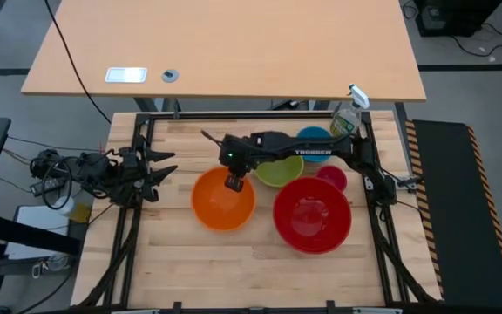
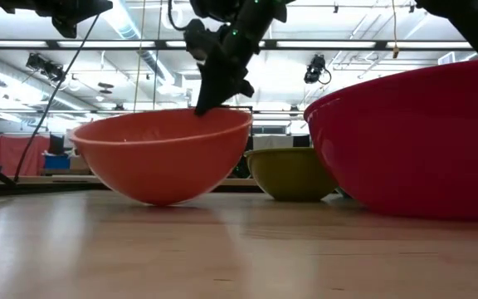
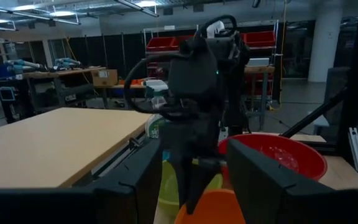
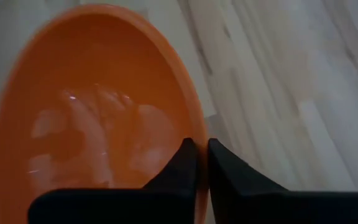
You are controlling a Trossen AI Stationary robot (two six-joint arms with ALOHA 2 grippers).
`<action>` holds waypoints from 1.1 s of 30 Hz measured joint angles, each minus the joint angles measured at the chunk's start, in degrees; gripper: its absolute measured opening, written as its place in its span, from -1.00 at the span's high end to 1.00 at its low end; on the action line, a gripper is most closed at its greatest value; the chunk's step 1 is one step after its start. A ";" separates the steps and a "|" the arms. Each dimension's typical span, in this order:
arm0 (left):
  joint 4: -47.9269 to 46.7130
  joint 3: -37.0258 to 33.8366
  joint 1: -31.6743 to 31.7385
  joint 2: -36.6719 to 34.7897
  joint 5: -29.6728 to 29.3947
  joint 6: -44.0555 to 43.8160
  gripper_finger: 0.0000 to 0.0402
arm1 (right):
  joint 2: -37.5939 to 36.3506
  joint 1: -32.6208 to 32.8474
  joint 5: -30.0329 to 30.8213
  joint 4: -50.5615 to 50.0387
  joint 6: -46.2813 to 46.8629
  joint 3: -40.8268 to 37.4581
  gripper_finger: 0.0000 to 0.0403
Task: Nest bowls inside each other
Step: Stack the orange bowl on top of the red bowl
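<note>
I have the right tool (image 1: 233,182) down at the far rim of the orange bowl (image 1: 222,200), its two dark fingers (image 4: 188,163) pinched on the rim: one finger inside the bowl, the other outside. In the low view the tool (image 2: 208,100) comes down from above and meets the rim at its right side, the bowl tilted with that side raised.

The orange bowl stands left of the large red bowl (image 1: 312,213), the two near each other but apart. The lime green bowl (image 1: 279,169) sits just behind them, between the pair, under the right arm. The blue bowl (image 1: 313,139) is farther back beside the spray bottle (image 1: 347,115), and the small pink bowl (image 1: 331,178) lies close to the red bowl's far right edge.

Open worktop lies in front of the orange and red bowls, and to the left of the orange bowl.

The left tool (image 1: 159,170) waits at the worktop's left edge, fingers spread apart, holding nothing.
</note>
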 joint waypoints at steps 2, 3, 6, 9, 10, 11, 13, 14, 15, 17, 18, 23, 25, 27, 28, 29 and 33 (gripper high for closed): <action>0.05 0.00 0.00 0.00 0.00 0.00 0.10 | 0.00 0.25 1.95 0.29 0.00 -0.92 0.82; 0.03 0.00 0.00 0.00 0.00 0.00 0.10 | 0.00 0.31 2.70 0.46 0.00 -1.60 0.82; 0.04 0.00 0.00 0.00 0.00 0.00 0.10 | 0.00 0.51 2.86 2.61 -0.06 -4.28 0.80; 0.04 0.00 0.00 0.00 0.00 0.09 0.10 | 0.06 0.75 1.95 6.11 -1.06 -7.08 0.76; 0.03 0.00 0.00 0.00 0.01 0.20 0.10 | 0.11 0.79 2.05 6.53 -1.39 -7.58 0.74; 0.04 0.00 0.00 0.00 0.01 0.22 0.10 | 0.11 0.79 2.20 6.53 -1.49 -7.86 0.70; 0.03 0.00 0.00 0.00 0.02 0.24 0.10 | 0.11 0.78 2.24 6.87 -1.53 -8.19 0.62; 0.03 0.00 0.00 0.00 0.02 0.24 0.10 | 0.11 0.77 2.35 6.82 -1.55 -8.20 0.58; 0.04 0.00 0.00 0.00 0.02 0.25 0.10 | 0.11 0.74 2.41 6.64 -1.55 -8.23 0.53; 0.05 0.00 0.00 0.00 0.02 0.26 0.10 | 0.11 0.69 3.45 6.54 -1.57 -8.29 0.43; 0.04 0.00 0.00 0.00 0.02 0.27 0.10 | 0.11 0.69 3.92 6.51 -1.60 -8.29 0.38; 0.21 0.00 0.00 0.00 0.02 0.34 0.10 | 1.12 0.52 5.26 6.20 -1.58 -8.31 0.11; 0.54 0.00 0.00 0.00 0.02 0.34 0.10 | 2.07 0.39 4.94 7.26 -1.59 -8.31 0.03; 0.53 0.00 0.00 0.00 0.02 0.39 0.10 | 2.66 0.21 4.94 6.87 -1.58 -8.31 0.00; 0.58 0.00 0.00 0.00 0.02 0.42 0.10 | 3.08 0.14 4.77 7.12 -1.56 -8.29 0.01; 0.55 0.00 0.02 0.00 0.02 0.44 0.10 | 3.51 0.04 4.36 7.32 -1.48 -8.26 0.02; 0.62 0.00 0.04 0.02 0.02 0.96 0.10 | 5.13 -0.08 3.61 7.39 -1.14 -8.23 0.24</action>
